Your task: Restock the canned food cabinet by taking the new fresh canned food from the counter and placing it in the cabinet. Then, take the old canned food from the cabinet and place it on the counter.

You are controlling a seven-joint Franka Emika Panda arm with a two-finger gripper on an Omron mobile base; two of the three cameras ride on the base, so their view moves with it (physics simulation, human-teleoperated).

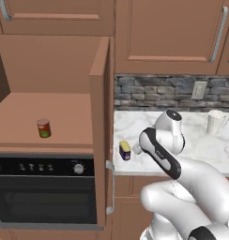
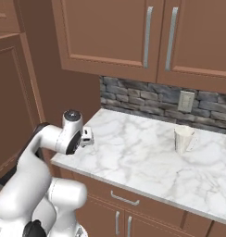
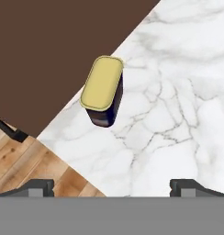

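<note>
The new fresh canned food (image 1: pixel 125 150), a squat dark blue can with a yellow top, stands on the counter (image 1: pixel 201 145) near its front left corner, beside the open cabinet door (image 1: pixel 101 126). From above in the hand view the can (image 3: pixel 102 89) sits ahead of my gripper (image 3: pixel 114 188). The gripper hovers near it, open, with nothing between the finger tips (image 3: pixel 38 187). The old canned food (image 1: pixel 43 128), red with a green band, stands upright on the shelf of the cabinet (image 1: pixel 22 112).
A white mug (image 1: pixel 216 122) stands at the back right of the counter (image 2: pixel 147 152), also seen as the mug (image 2: pixel 183 139). A black oven (image 1: pixel 41 197) sits under the cabinet. Closed upper cabinets (image 2: pixel 133 37) hang above. Wooden floor (image 3: pixel 22 160) lies beyond the counter edge.
</note>
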